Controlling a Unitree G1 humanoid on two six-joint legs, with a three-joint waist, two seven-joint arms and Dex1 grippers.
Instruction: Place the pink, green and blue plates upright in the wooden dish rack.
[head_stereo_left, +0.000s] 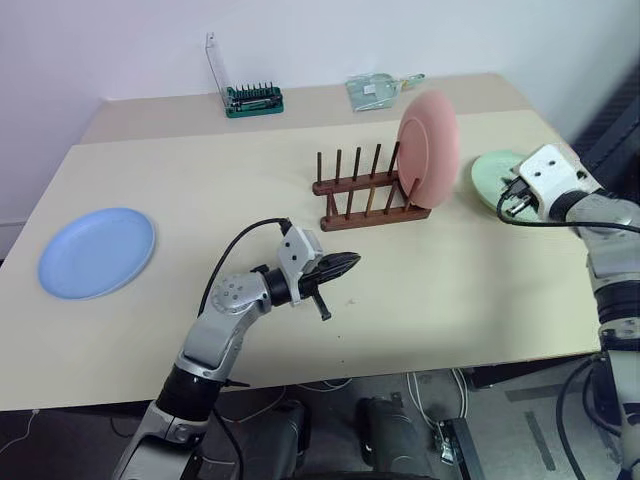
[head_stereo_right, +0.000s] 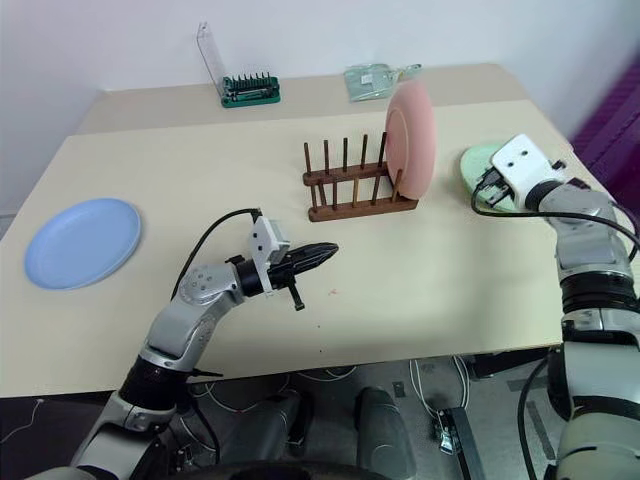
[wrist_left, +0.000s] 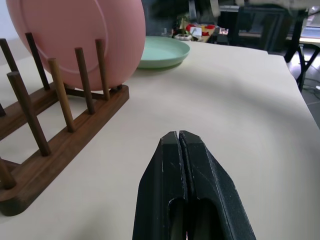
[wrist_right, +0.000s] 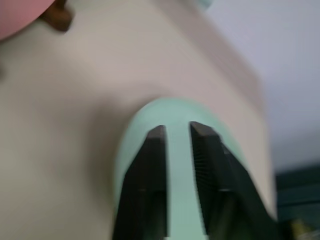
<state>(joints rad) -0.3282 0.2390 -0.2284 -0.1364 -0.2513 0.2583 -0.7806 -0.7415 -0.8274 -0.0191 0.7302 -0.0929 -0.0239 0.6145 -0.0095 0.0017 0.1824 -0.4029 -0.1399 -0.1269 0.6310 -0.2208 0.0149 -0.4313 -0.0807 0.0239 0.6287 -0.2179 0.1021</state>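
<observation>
The pink plate (head_stereo_left: 430, 145) stands upright between the pegs at the right end of the wooden dish rack (head_stereo_left: 365, 195) in the middle of the table. The green plate (head_stereo_left: 490, 172) lies flat to the right of the rack. My right gripper (wrist_right: 177, 129) hovers over it, its fingers a narrow gap apart, and green shows between them. The blue plate (head_stereo_left: 97, 252) lies flat at the far left. My left gripper (head_stereo_left: 352, 261) is shut and empty. It sits low over the table in front of the rack and points to the right, past it.
A green bit holder (head_stereo_left: 253, 98) with a clear raised lid stands at the back of the table. A clear packet (head_stereo_left: 378, 90) lies at the back, behind the rack. Bare tabletop (head_stereo_left: 200, 170) stretches between the blue plate and the rack.
</observation>
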